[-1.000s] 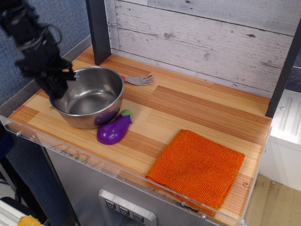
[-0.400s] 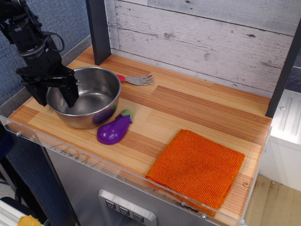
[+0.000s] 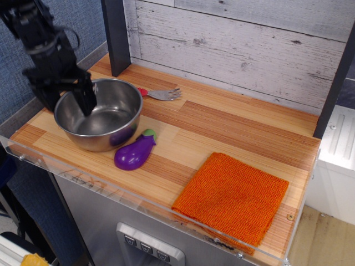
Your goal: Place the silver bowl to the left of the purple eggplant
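Note:
The silver bowl (image 3: pixel 105 119) stands upright on the wooden counter at the left. The purple eggplant (image 3: pixel 135 153) lies just to its right front, its green cap almost touching the bowl's wall. My black gripper (image 3: pixel 67 106) hangs over the bowl's left rim with its jaws spread apart. One finger (image 3: pixel 86 100) is over the bowl's inside, the other (image 3: pixel 47 97) outside the rim. It holds nothing.
A fork with a red handle (image 3: pixel 162 94) lies behind the bowl. An orange cloth (image 3: pixel 233 197) lies at the front right. A dark post (image 3: pixel 115 36) stands at the back left, a grey plank wall (image 3: pixel 233 50) behind. A clear lip (image 3: pixel 111 191) edges the counter front.
The gripper's jaws opened off the bowl's left rim and the gripper rose a little. The bowl shifted slightly left and now rests still; the eggplant has not moved.

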Controlling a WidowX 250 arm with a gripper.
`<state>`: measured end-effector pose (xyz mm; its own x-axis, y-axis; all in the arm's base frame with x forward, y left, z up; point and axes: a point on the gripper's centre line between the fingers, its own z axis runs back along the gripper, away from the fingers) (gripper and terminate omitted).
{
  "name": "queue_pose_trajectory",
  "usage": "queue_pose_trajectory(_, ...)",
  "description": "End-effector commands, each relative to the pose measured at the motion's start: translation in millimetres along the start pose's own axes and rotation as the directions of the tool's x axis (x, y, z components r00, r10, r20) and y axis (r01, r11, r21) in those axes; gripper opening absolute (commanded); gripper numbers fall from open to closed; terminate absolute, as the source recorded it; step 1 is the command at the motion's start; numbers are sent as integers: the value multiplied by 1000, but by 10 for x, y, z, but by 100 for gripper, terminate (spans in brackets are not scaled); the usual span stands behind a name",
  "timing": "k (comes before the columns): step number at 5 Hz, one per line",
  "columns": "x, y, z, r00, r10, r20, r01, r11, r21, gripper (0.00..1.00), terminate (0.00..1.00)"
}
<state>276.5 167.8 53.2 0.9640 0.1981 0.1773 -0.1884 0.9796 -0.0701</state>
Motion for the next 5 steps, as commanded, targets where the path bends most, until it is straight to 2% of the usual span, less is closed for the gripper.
queue_pose_trajectory(1,187,-257,767,994,-47,100,42,997,59,100,0)
queue_pose_trajectory(2,138,-449,1044,991,-51,120,44,997,61,100,0)
queue_pose_trajectory(3,123,-598,1170,985,-109,132,104,994,43,100,0)
queue_pose_trajectory(5,123,-598,1170,985,-109,132,104,994,43,100,0)
